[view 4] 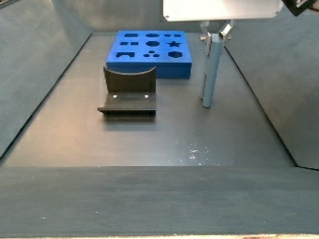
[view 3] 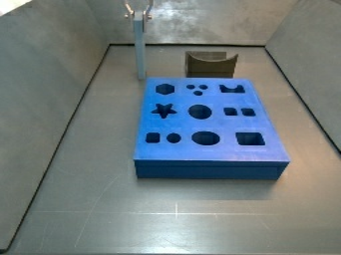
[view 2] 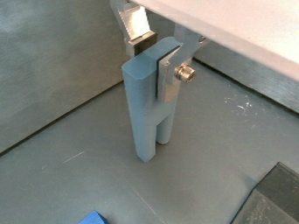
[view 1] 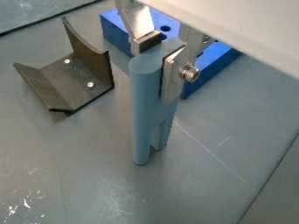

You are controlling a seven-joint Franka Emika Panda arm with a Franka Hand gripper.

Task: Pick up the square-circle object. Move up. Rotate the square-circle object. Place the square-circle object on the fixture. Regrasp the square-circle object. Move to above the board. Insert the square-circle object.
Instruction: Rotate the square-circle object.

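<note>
The tool [view 1: 156,59] grips the top end of the square-circle object [view 1: 149,109], its silver fingers [view 1: 174,72] pressed on opposite faces of the pale blue-grey peg in both wrist views. The peg hangs upright, its lower end at or just above the grey floor [view 1: 198,188]; I cannot tell whether it touches. In a side view the peg [view 4: 208,75] stands beside the fixture [view 4: 129,89] and near the board [view 4: 153,50], apart from both. The hold is high on a long peg, so in my judgement a quick lift or rotation could swing or slip it in the pads, leaving it skewed for seating in the fixture's notch.
</note>
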